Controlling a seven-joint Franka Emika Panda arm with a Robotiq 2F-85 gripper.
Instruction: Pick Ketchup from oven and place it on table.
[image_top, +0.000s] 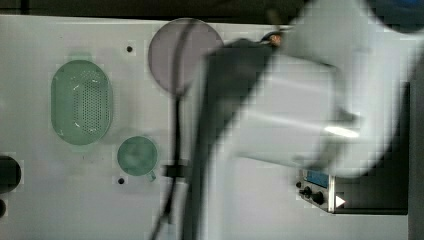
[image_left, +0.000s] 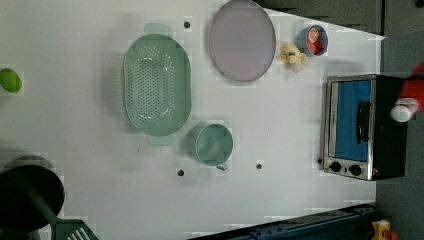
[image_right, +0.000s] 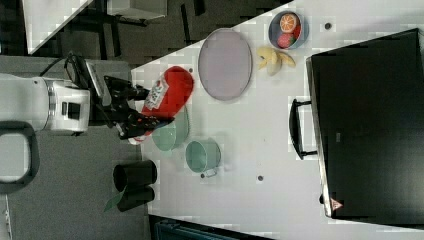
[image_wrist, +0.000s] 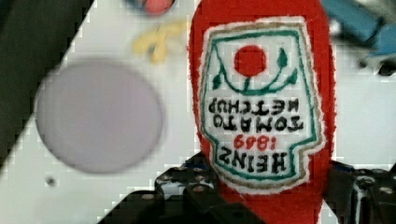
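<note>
My gripper (image_right: 145, 112) is shut on the ketchup (image_right: 169, 92), a red bottle with a white-and-red label, gripping it near its cap end and holding it up in the air. In the wrist view the ketchup (image_wrist: 261, 93) rises from between the dark fingers (image_wrist: 187, 196), with the white table (image_wrist: 116, 28) far beneath. At the left view's right edge the ketchup (image_left: 414, 92) shows with its white cap beside the oven (image_left: 360, 127). The oven's blue glass door is closed. In the right view the black oven (image_right: 370, 125) stands apart from the bottle.
On the table (image_left: 75, 150) lie a green colander (image_left: 157, 85), a green cup (image_left: 214, 144), a pale-purple plate (image_left: 242, 40), a small fruit bowl (image_left: 312, 40) and a yellow toy (image_left: 294, 56). A black pot (image_left: 27, 197) sits at the left view's lower left.
</note>
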